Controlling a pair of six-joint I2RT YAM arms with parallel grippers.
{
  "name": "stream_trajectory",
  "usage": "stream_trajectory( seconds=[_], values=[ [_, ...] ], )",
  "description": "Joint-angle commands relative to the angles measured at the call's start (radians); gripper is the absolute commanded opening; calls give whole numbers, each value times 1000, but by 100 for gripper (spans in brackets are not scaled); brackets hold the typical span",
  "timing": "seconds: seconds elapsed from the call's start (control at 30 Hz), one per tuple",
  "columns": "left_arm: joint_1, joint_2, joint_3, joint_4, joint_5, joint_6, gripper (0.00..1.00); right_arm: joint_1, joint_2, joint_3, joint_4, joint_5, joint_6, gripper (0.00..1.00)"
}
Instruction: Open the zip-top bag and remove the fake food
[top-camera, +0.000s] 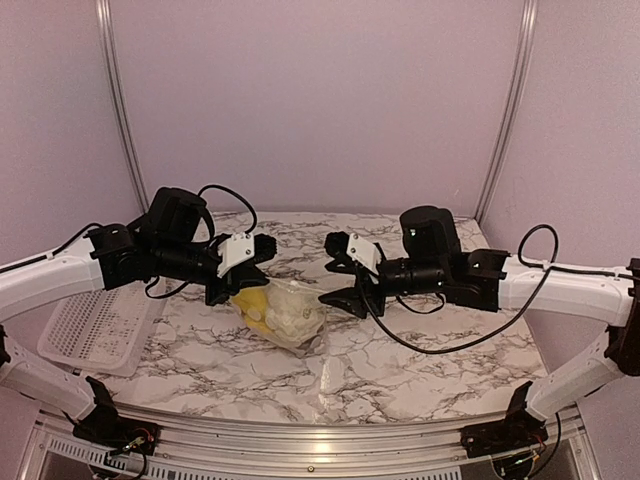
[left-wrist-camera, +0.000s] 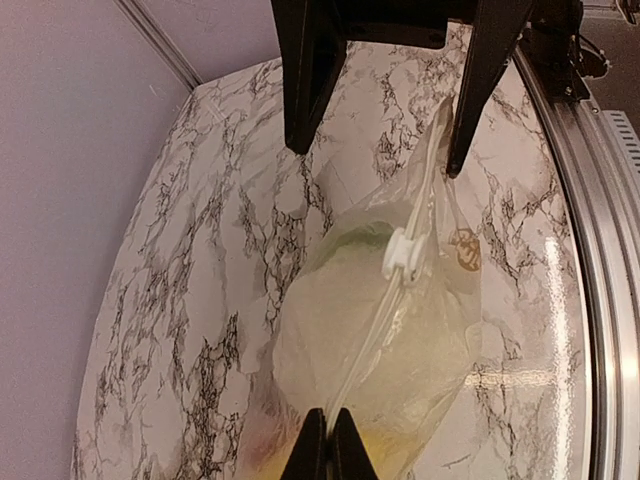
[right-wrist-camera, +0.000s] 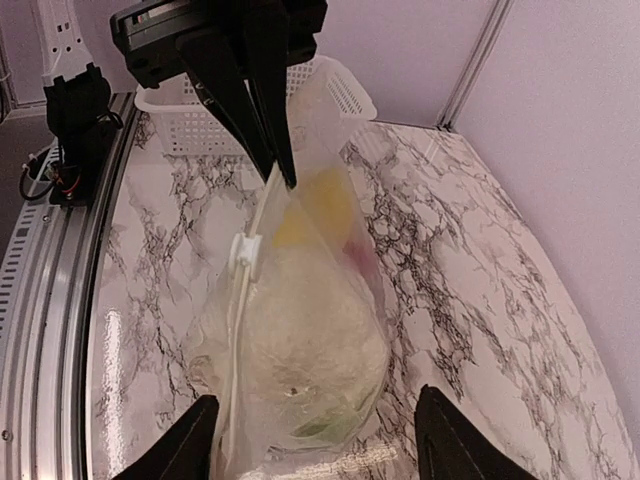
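Top external: zip-top bag (top-camera: 285, 318) mid-surface (top-camera: 430, 350), between the two arms. Left end effector (left-wrist-camera: 325, 445) clamped shut on the bag's zip edge. Right end effector (right-wrist-camera: 315, 395) open, jaws spread either side of the bag, not gripping. Fake food (right-wrist-camera: 300, 330) all inside the bag, yellow piece (right-wrist-camera: 320, 200) left of the cream lump. White slider (right-wrist-camera: 245, 250) on the zip strip. White basket (top-camera: 95, 330) at the surface's left edge.

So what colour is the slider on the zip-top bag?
The slider is white; left wrist view.
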Motion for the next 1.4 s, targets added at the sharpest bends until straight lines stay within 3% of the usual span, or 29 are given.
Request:
stream_trajectory(
  seconds=[0.0,0.33,0.5,0.77,0.9,0.97,1.13,1.37],
  values=[
    [-5,-58,-56,139,42,-149,0,-16,-71,-35,73,-15,87,64],
    [-6,-43,-57,207,47,-325,0,-17,-19,23,151,-74,203,66],
    [-5,-38,-34,187,42,-366,0,-16,40,45,115,-72,194,61],
    [-5,-42,-39,184,32,-384,0,-15,68,49,86,-62,186,31],
    [-6,-52,-49,192,33,-369,0,-15,58,48,83,-54,182,4],
    [-6,-65,-65,213,39,-360,0,-15,51,47,85,-56,180,0],
    [-12,-82,-80,283,98,-342,31,-6,42,48,87,-66,158,0],
    [-37,1,-2,273,154,-303,43,13,51,69,70,-45,117,0]
  ],
)
